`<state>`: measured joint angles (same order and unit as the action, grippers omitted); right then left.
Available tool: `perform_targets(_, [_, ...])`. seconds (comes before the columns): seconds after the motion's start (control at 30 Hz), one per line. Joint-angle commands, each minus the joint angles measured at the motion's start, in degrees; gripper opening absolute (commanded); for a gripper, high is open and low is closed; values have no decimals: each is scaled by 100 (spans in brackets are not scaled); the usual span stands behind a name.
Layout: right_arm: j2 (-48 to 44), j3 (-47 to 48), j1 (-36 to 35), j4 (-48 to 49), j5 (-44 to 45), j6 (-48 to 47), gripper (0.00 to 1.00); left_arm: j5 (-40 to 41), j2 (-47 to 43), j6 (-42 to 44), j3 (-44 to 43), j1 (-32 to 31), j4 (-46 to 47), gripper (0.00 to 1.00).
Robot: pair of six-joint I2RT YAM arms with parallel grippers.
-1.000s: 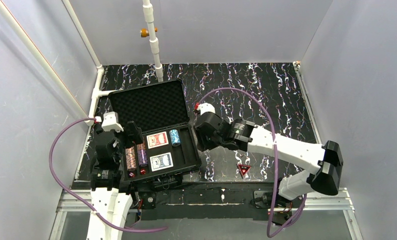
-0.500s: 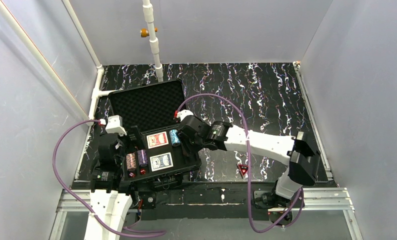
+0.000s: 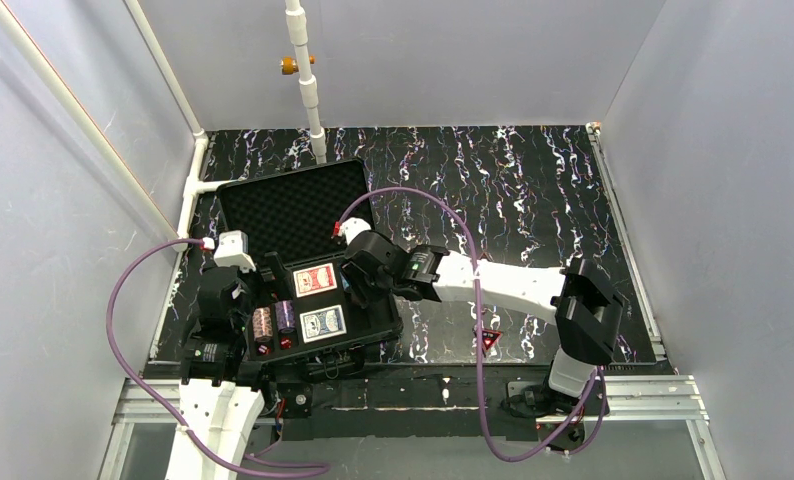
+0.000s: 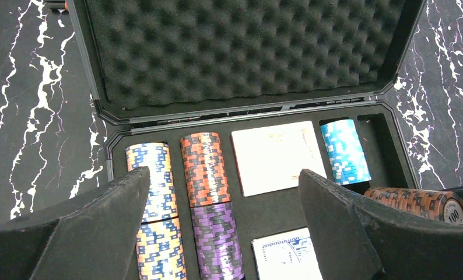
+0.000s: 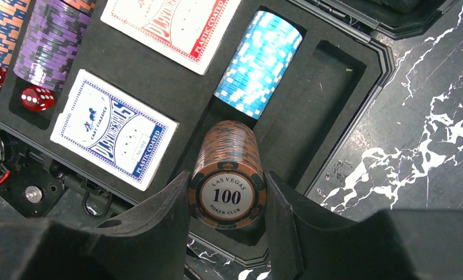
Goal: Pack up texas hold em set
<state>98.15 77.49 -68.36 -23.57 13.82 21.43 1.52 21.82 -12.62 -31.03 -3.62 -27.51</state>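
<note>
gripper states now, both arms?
Left gripper: open, empty.
Right gripper: shut on the brown chip stack.

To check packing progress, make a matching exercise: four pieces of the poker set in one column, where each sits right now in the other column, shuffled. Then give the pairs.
Things
1. light blue chip stack
2. brown 100 chip stack
3. red triangle
4. red die

Places
A. on the table, outside the case
B. gripped in the right tool
C. in a tray slot beside the red deck
D. in a small pocket at the end of the purple chips

Pairs: 1-C, 2-B, 3-A, 4-D
</note>
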Motion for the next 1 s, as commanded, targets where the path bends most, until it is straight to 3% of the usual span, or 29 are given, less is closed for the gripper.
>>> perform_targets(0.0, [-54,242,-100,732,255,-184,1,58,39,49,-97,-41,-75,98])
perform_targets(0.23, [-110,-248,-206,1292,672,-243,1,68,33,42,-97,-34,-79,98])
perform_targets(0.67, [-135,-818,-444,1355,861,-221,2,103,35,23,-88,-34,-79,98])
perform_targets(0.73, [-162,-908,-489,1336,817,-211,12,102,36,23,-88,-34,-79,98])
perform_targets(0.87, [-173,-1021,-583,1223,787,-143,44,100,39,23,-88,-35,-79,98])
perform_targets(0.97, [-181,-1068,-640,1186,684,-122,54,102,43,23,-88,-34,-79,98])
